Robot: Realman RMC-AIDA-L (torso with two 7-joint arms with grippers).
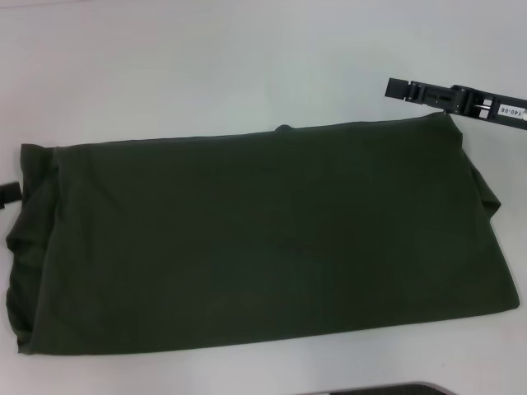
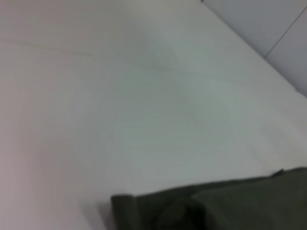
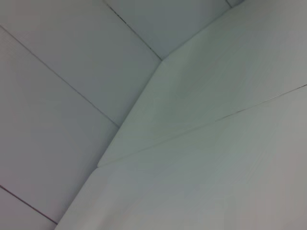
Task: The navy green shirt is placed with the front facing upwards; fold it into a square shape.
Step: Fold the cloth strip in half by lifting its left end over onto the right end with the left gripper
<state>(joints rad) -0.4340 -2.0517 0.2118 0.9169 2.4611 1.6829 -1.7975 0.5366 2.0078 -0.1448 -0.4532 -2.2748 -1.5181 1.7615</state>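
The navy green shirt (image 1: 255, 239) lies on the white table (image 1: 206, 66) folded into a long band that runs from left to right, with a plain side up and no lettering showing. A rumpled end of the shirt (image 2: 216, 206) shows in the left wrist view. My right gripper (image 1: 412, 90) hovers just beyond the shirt's far right corner, stretched out sideways, close to the cloth. Only a black tip of my left gripper (image 1: 8, 193) shows at the shirt's left end.
Bare white table top (image 2: 144, 96) stretches beyond the shirt's far side. The right wrist view holds only the table's edge (image 3: 158, 139) and the tiled floor (image 3: 57, 96) past it. A dark curved edge (image 1: 412, 388) sits at the near side.
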